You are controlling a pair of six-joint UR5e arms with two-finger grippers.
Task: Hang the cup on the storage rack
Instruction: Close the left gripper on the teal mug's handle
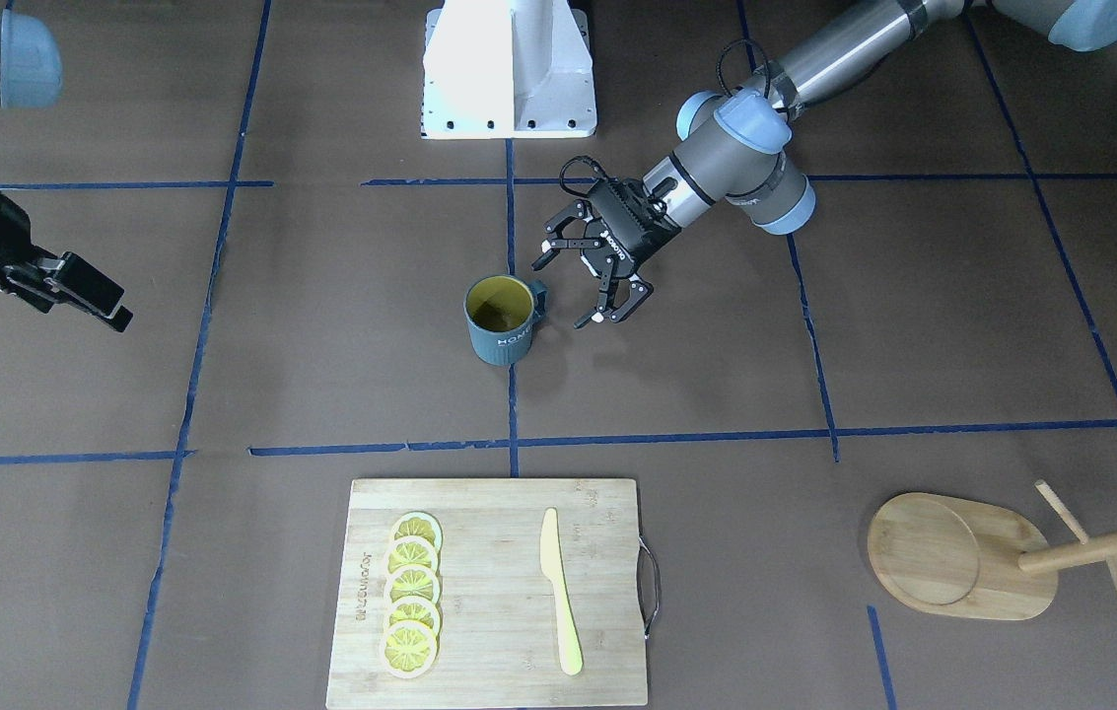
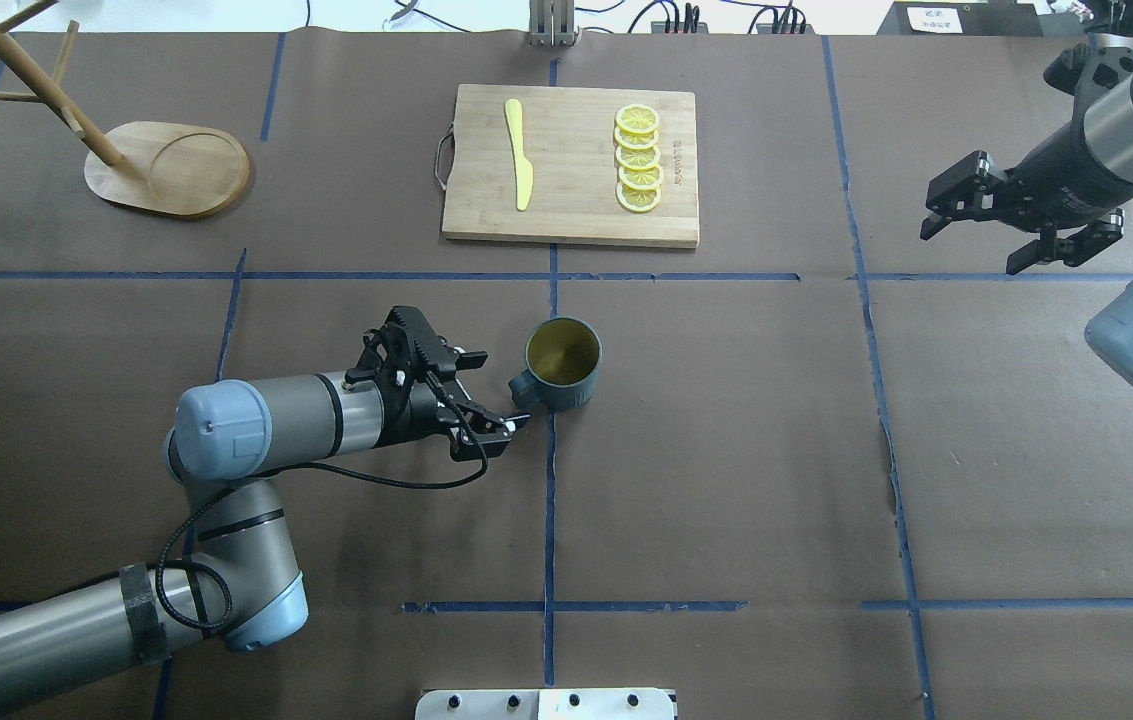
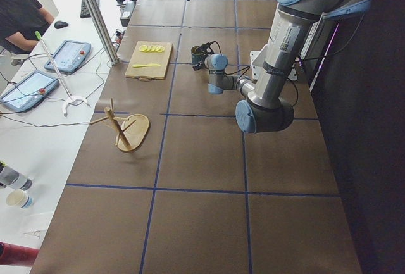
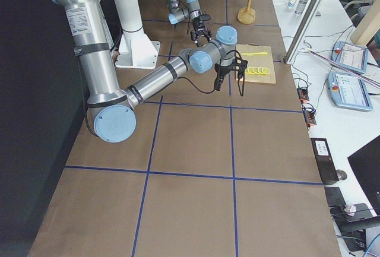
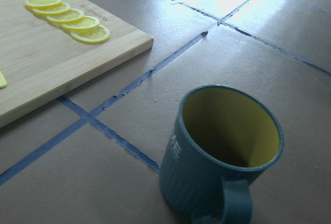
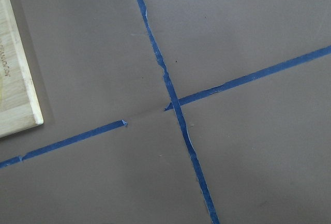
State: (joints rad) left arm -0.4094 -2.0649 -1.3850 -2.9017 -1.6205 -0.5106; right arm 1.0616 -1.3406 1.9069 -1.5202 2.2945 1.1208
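The cup (image 2: 563,365), dark blue-grey with a yellow interior, stands upright near the table's middle on a blue tape line, and also shows in the front view (image 1: 501,320). Its loop handle (image 5: 235,203) points toward my left gripper (image 2: 498,390). That gripper is open and empty, level with the cup and just short of the handle, not touching it. My right gripper (image 2: 971,250) is open and empty, held above the table far to the right. The storage rack (image 2: 166,168) is a light wooden mug tree with an oval base. It stands at the far left corner with bare pegs.
A bamboo cutting board (image 2: 571,200) lies beyond the cup. It carries a row of lemon slices (image 2: 638,158) and a yellow knife (image 2: 519,155). The robot's white base (image 1: 509,69) is in front of the cup. An operator and tablets are at a side table (image 3: 38,65).
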